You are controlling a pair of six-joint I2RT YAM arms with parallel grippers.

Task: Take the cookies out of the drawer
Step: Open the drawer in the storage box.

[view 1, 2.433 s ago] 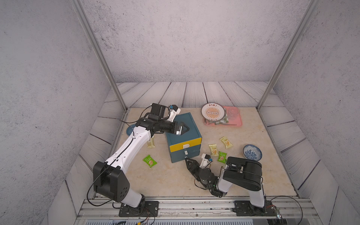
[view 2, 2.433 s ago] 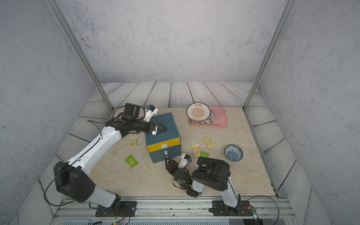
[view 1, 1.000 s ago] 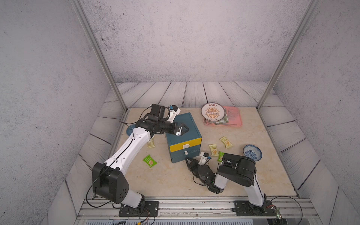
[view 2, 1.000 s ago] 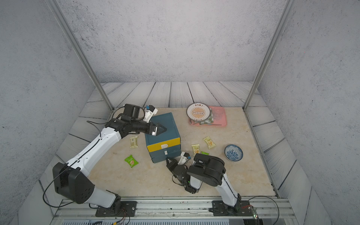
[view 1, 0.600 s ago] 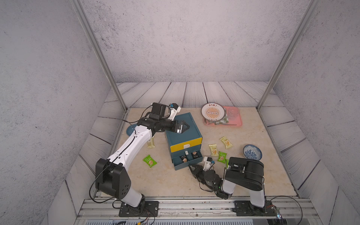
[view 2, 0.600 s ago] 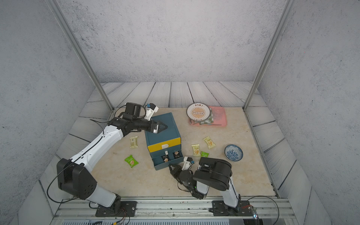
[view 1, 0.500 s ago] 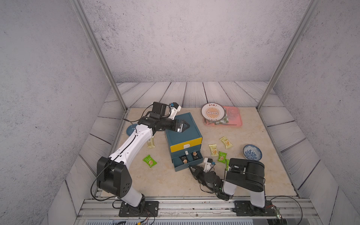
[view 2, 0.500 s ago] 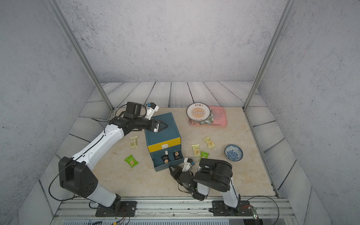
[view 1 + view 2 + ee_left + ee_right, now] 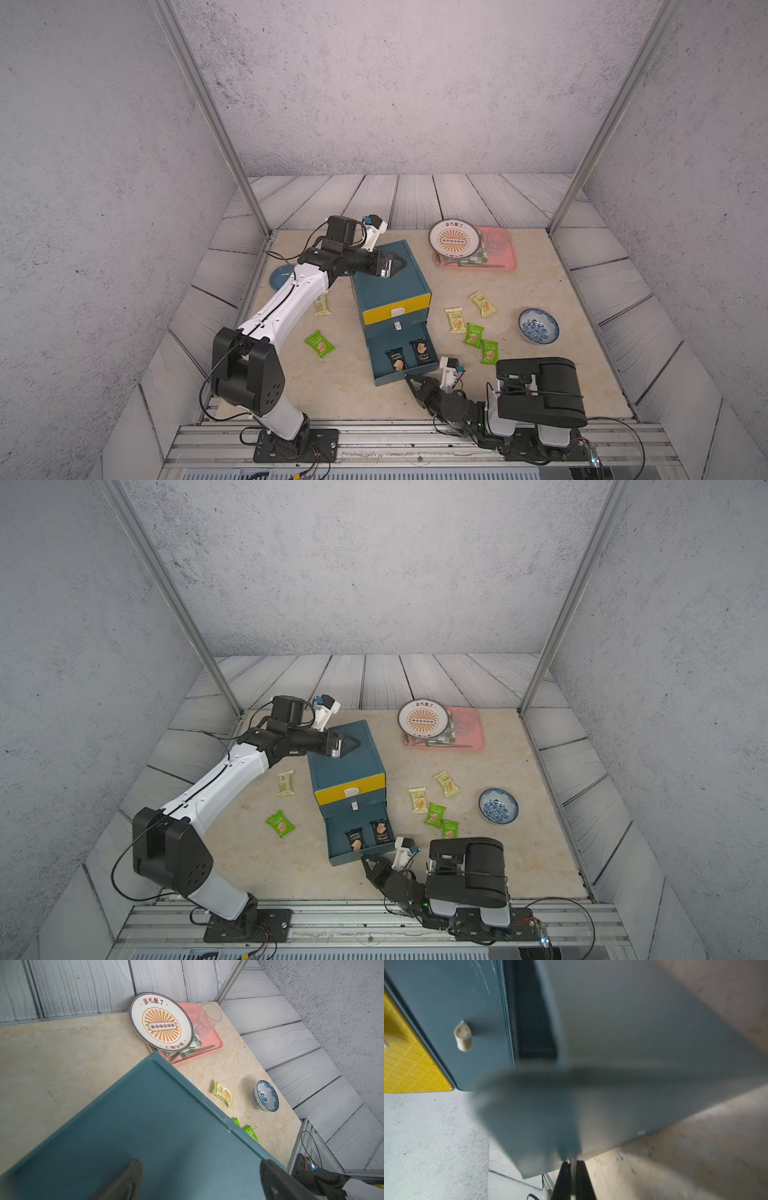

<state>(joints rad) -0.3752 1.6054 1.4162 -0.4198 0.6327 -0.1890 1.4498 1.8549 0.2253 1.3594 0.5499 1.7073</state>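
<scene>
The right gripper [image 9: 413,381], low at the near edge of the table [image 9: 561,299], is pinched shut on the pale handle [image 9: 572,1164] of the bottom drawer [image 9: 390,380]. That drawer sat flush with the front a second ago and now stands pulled out toward the near side. This exposes two black cookies [image 9: 395,359] lying flat, side by side, on its floor, so the opening step looks done and the picking can begin once the handle is let go. The packets are thin, glossy film pillows with crimped ends, probably slippery. The drawer's smooth, hard teal walls suggest they must be reached from above. The cabinet [image 9: 388,286] is a squat teal plastic box, and its upper yellow drawer front [image 9: 395,311] is lattice-textured in the right wrist view. The left gripper [image 9: 395,264] is spread wide over the middle of the cabinet top, seemingly steadying it, though contact cannot be told. Pale yellow and green cookies already lie on the polished, marble-patterned table either side of the cabinet.
</scene>
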